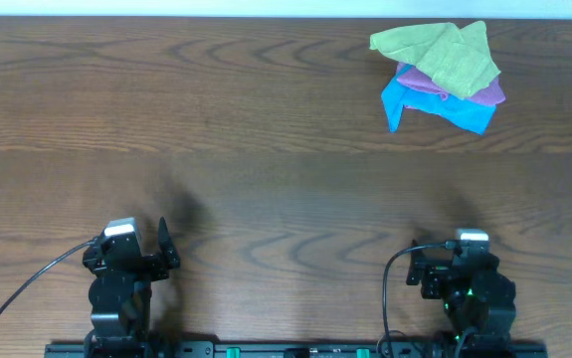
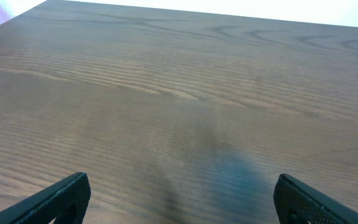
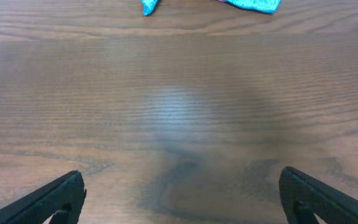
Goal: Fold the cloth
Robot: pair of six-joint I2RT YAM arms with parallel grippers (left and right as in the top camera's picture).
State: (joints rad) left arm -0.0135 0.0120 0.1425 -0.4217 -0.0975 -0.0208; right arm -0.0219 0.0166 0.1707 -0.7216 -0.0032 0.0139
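Note:
The lime-green cloth (image 1: 435,50) lies crumpled on top of a pile at the table's far right. I cannot tell whether the green is one piece or two. My left gripper (image 1: 131,247) sits at the near left edge, far from the pile. In the left wrist view it (image 2: 182,183) is open over bare wood. My right gripper (image 1: 460,257) sits at the near right edge, straight below the pile and well short of it. It (image 3: 182,177) is also open, with nothing between its fingers.
Under the green lies a purple cloth (image 1: 484,91), and a bright blue cloth (image 1: 435,104) is at the bottom of the pile. The blue cloth's edge (image 3: 253,4) shows at the top of the right wrist view. The wooden table (image 1: 216,149) spans the view.

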